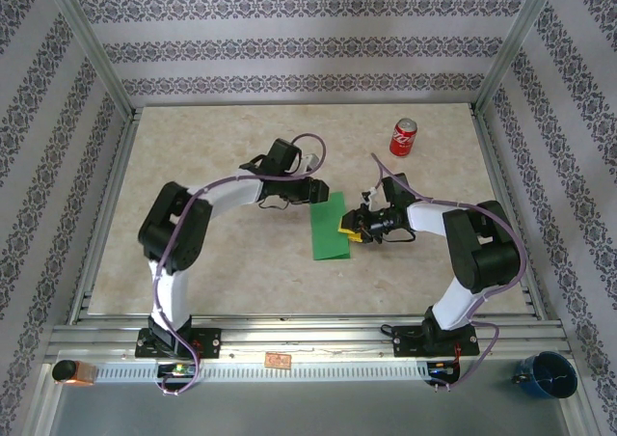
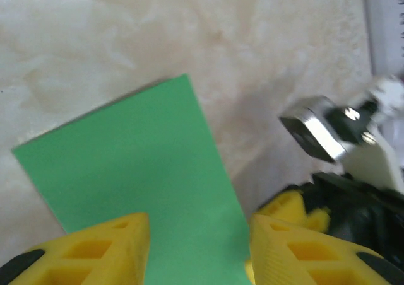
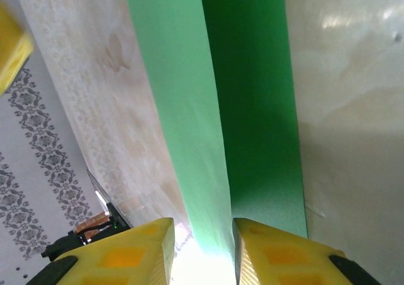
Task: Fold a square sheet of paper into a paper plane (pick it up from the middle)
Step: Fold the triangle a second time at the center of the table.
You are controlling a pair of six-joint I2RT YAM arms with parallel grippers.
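Observation:
The square sheet of paper (image 1: 329, 229) lies mid-table as a long bright green strip, folded in half lengthwise. My left gripper (image 1: 323, 190) hovers over its far end. In the left wrist view the paper (image 2: 139, 165) runs under the left gripper (image 2: 199, 234), whose yellow fingers stand well apart, open. My right gripper (image 1: 345, 227) is at the strip's right edge. In the right wrist view the paper's (image 3: 252, 108) upper layer is lifted and passes between the right gripper's (image 3: 203, 234) fingers, with a visible gap beside it.
A red soda can (image 1: 403, 138) lies at the back right of the table. A blue cup (image 1: 549, 373) sits outside the frame at the near right. Striped walls and metal rails bound the table. The right gripper's yellow finger (image 2: 290, 209) is close beside the left one.

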